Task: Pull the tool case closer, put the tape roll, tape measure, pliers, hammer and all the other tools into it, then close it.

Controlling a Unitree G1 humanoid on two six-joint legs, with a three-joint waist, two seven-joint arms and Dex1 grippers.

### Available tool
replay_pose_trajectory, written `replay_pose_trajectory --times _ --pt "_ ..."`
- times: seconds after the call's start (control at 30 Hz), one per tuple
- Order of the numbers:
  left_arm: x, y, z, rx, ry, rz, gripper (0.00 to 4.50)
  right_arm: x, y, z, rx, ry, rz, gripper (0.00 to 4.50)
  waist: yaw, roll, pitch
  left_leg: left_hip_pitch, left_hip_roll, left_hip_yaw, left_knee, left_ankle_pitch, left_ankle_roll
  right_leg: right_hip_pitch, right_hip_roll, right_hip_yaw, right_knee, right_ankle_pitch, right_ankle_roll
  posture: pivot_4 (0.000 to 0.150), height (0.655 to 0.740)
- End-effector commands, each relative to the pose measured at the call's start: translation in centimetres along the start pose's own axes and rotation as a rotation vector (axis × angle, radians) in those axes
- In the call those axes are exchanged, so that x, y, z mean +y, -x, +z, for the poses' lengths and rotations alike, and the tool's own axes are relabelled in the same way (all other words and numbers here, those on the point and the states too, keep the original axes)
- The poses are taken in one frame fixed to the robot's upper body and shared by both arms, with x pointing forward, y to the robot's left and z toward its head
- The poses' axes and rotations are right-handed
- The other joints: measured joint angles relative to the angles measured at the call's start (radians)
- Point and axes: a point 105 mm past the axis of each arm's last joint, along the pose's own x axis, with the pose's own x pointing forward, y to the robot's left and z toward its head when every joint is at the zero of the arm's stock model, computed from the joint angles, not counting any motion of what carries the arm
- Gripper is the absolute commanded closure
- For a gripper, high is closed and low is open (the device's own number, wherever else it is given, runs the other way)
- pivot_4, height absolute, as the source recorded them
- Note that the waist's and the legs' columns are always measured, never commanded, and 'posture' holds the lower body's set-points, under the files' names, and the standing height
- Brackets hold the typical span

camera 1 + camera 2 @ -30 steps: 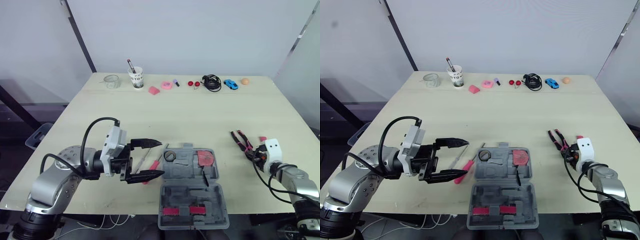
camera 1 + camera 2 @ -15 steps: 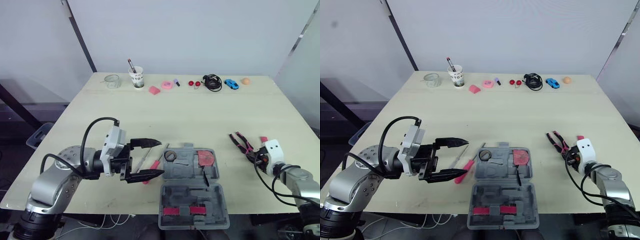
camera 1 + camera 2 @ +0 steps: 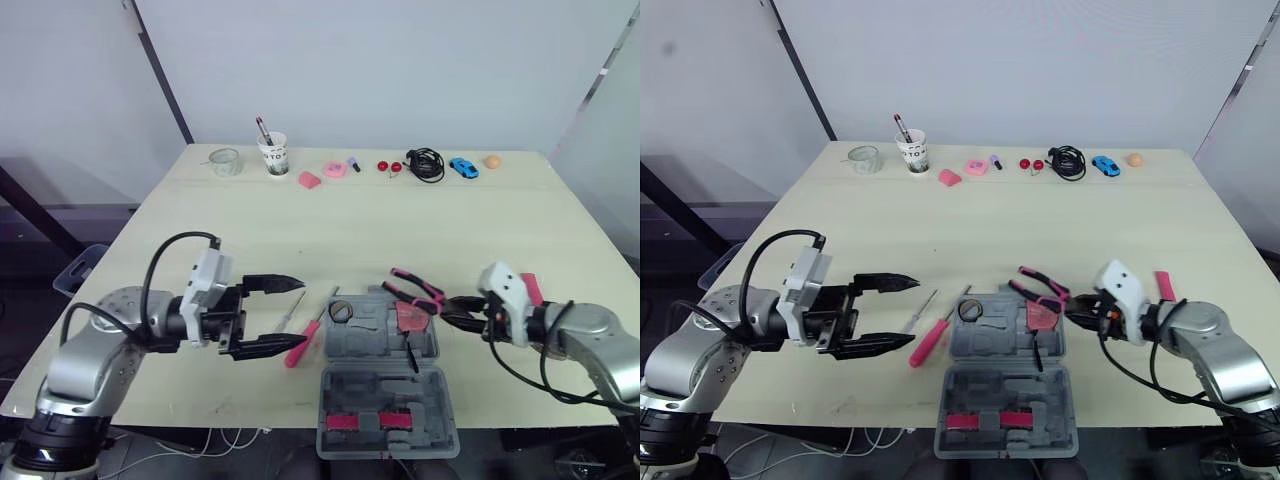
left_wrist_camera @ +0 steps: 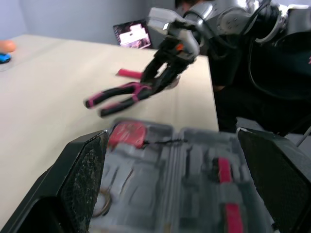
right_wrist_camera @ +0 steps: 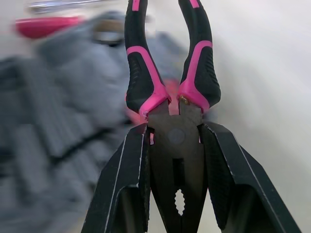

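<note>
The grey tool case (image 3: 385,395) lies open near the table's front edge. In its far half sit a small dark tape ring (image 3: 340,311) and a red tape measure (image 3: 410,318). My right gripper (image 3: 462,308) is shut on the pink-and-black pliers (image 3: 410,288), whose handles point left over the case's right far corner. In the right wrist view the pliers (image 5: 170,97) stand between my fingers (image 5: 121,184). My left gripper (image 3: 290,315) is open and holds nothing, left of the case. A pink-handled screwdriver (image 3: 303,345) and a thinner one (image 3: 287,312) lie by its fingertips.
Along the back edge stand a glass cup (image 3: 223,162), a paper cup with a pen (image 3: 271,153), pink bits (image 3: 308,180), a black cable (image 3: 424,163), a blue toy car (image 3: 461,167) and an orange ball (image 3: 490,161). A small red tool (image 3: 528,288) lies beside my right wrist.
My right gripper has carried the pliers left, from the table's right side to over the case's far right part. My left gripper has drawn back a little to the left.
</note>
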Motion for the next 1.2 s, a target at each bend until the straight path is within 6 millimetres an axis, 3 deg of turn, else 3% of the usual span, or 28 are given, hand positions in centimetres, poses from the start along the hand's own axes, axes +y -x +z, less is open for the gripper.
replay_pose_trajectory --times 0.03,0.37,0.63,1.2 --pt "-0.1 0.9 0.5 0.031 -0.052 -0.028 0.0 1.5 -0.9 2.0 0.024 0.135 0.091 3.53 0.0 0.0 0.0 0.0 0.0 0.0 0.0 0.0 0.0 0.0 0.0 0.0 0.0 0.0 0.0 0.15 0.74" --pt "-0.3 2.8 -0.4 0.119 -0.047 -0.075 0.0 3.1 -4.3 3.1 0.127 0.312 0.196 3.53 0.0 -0.001 0.001 -0.001 0.0 0.001 0.0 0.0 0.0 0.0 0.0 -0.001 0.0 -0.002 -0.004 0.15 0.74" --pt "0.1 3.6 -1.0 0.165 -0.049 -0.063 0.0 2.8 -6.1 1.9 0.242 0.421 0.234 3.53 0.0 -0.002 0.001 -0.001 0.0 0.001 0.0 0.0 0.0 0.0 0.0 -0.002 0.0 -0.002 -0.004 0.15 0.74" --pt "0.1 3.6 -1.1 0.178 -0.033 -0.079 0.0 3.1 -7.9 1.3 0.265 0.432 0.249 3.53 -0.001 -0.002 0.001 -0.001 0.0 0.001 0.0 0.0 0.0 -0.001 0.0 -0.003 0.001 0.0 0.0 0.15 0.74"
